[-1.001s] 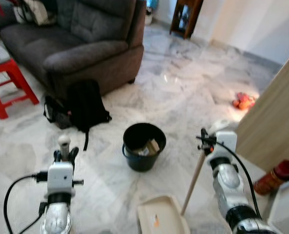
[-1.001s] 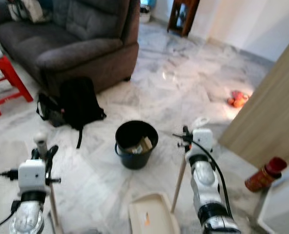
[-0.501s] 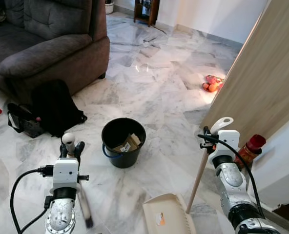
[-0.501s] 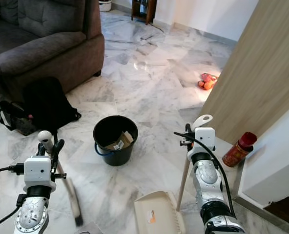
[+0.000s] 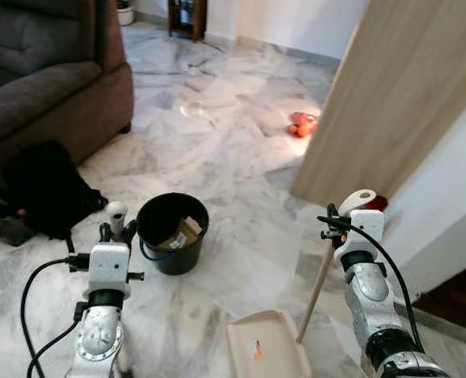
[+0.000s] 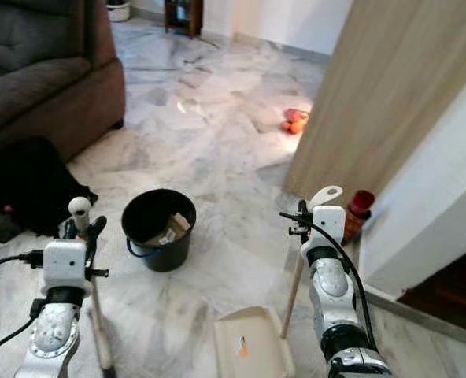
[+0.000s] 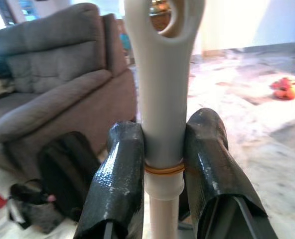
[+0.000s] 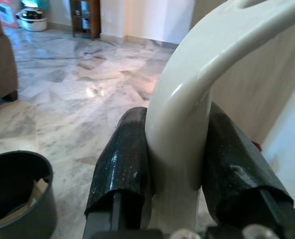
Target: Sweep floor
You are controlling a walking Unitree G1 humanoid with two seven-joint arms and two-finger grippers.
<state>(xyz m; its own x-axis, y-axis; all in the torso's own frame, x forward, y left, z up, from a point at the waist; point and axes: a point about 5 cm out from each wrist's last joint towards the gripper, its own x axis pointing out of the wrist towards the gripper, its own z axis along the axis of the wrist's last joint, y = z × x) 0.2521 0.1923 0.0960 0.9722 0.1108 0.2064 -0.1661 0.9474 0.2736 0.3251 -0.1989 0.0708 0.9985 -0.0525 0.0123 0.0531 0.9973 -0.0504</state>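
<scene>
Two tools stood upright in the robot's grip: a broom (image 6: 91, 291) on its left and a long-handled dustpan (image 5: 268, 346) on its right. The left gripper (image 7: 160, 164) was clamped on the broom's pale handle just below its looped end, both black fingers (image 7: 118, 179) pressed flat against the shaft; from the head views the rounded top of the handle stuck up above the wrist, the stick ran down toward the marble floor (image 5: 217, 134), and the bristle end was cut off at the edge of the picture. The right gripper (image 8: 175, 164) was closed around the white curved grip of the dustpan handle, and the wooden pole slanted from it down to the cream pan, which lay flat on the floor in front of the robot, between the two arms, with a small orange-and-white sticker on it. Just beyond the left arm stood a black bucket (image 5: 172, 232) holding some cardboard-coloured scraps. Farther out on the left sat a dark grey sofa (image 5: 44, 79) with a black backpack (image 5: 44, 189) on the floor before it. On the right rose a wooden panel (image 5: 390, 87) and a white wall, with a red bottle (image 6: 359, 206) at their foot beside the right wrist. Some orange-red objects (image 5: 300, 124) lay well away, near the panel's far edge
</scene>
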